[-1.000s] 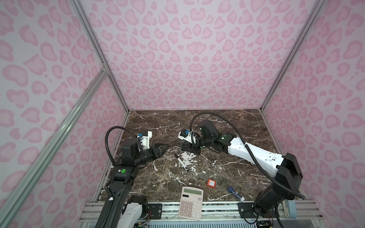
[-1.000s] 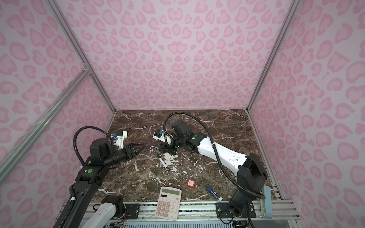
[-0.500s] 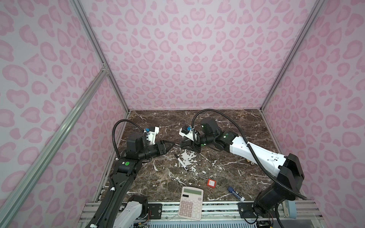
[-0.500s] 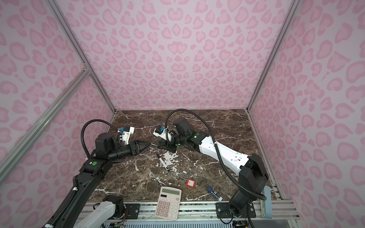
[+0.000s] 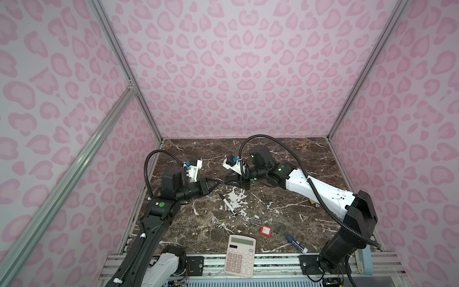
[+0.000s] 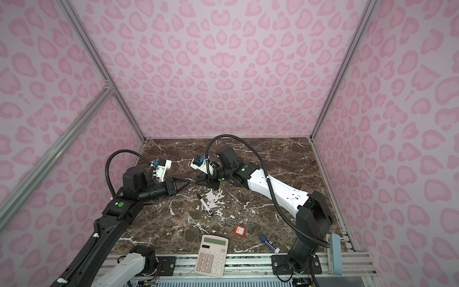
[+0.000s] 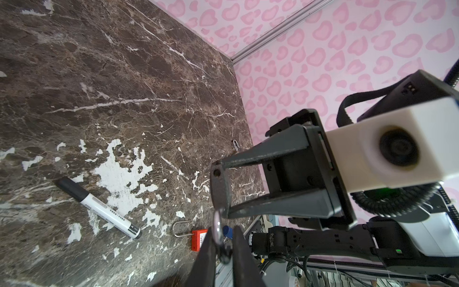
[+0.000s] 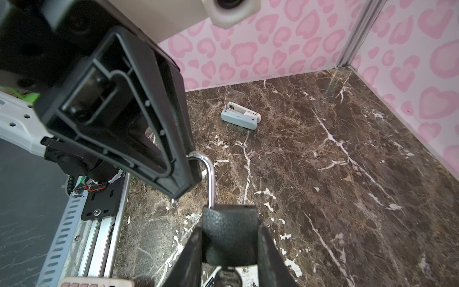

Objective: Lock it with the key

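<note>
A black padlock [image 8: 228, 244] sits between the fingers of my right gripper [image 8: 229, 227], which is shut on its body. The key [image 8: 227, 277] sticks in the underside of the lock. The lock's silver shackle [image 8: 211, 179] stands open and reaches to my left gripper's fingers [image 8: 171, 149]. In the left wrist view my left gripper [image 7: 222, 229] is shut on the shackle [image 7: 218, 227], just beside the padlock [image 7: 219, 184]. In both top views the left gripper [image 5: 217, 182] [image 6: 188, 181] and the right gripper [image 5: 226, 179] [image 6: 198, 179] meet tip to tip above the marble table [image 5: 285, 159].
A red padlock [image 5: 265, 230] with an open shackle, a calculator [image 5: 239, 256], a marker pen [image 5: 228, 204] and a blue-capped stick [image 5: 296, 244] lie near the front. A small white and grey device [image 8: 239, 116] lies toward the left wall.
My left arm has swung right to the right gripper, and its jaws have closed onto the padlock's shackle. The right gripper has kept its hold and risen slightly.
</note>
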